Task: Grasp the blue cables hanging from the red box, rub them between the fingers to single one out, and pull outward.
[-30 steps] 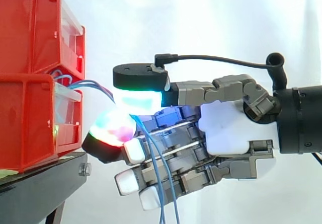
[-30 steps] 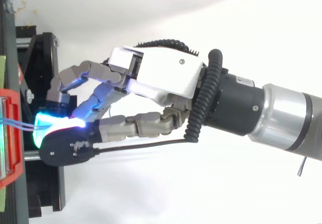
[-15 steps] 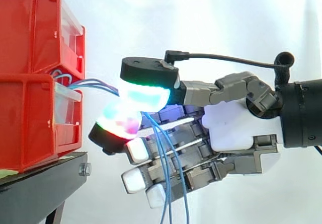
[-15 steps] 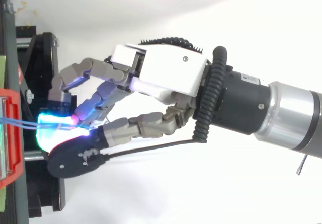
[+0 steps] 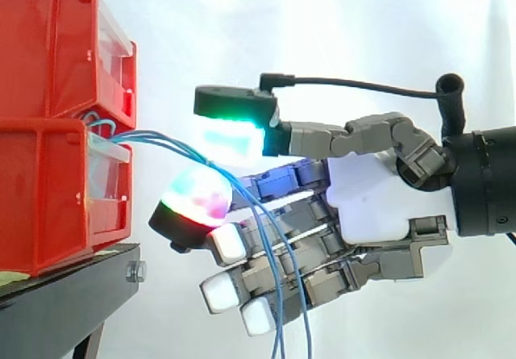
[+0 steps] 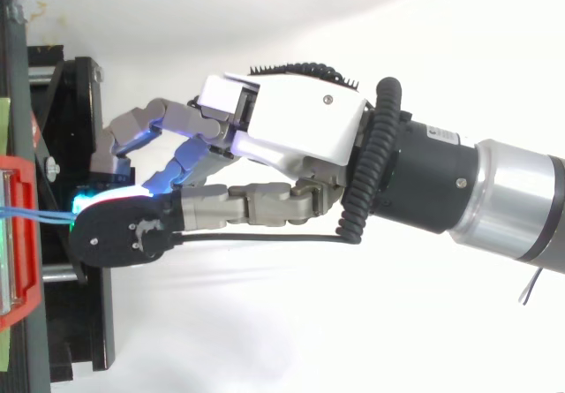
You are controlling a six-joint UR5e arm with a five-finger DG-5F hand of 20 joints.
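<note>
1. Bins, red and stacked, sit leftmost on a black stand.
2. Blue cables leave the seam between them, run right, then droop across the fingers.
3. The hand pinches them between thumb and a glowing fingertip.

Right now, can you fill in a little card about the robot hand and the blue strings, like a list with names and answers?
hand: the hand reaches in from the right, shut on the blue cables
grip: cables pinched between two glowing pads
cables start: top of the lower red box, under the upper red box
cables end: hang loose past the other fingers, off the bottom of the side view
under the boxes: black stand
</note>
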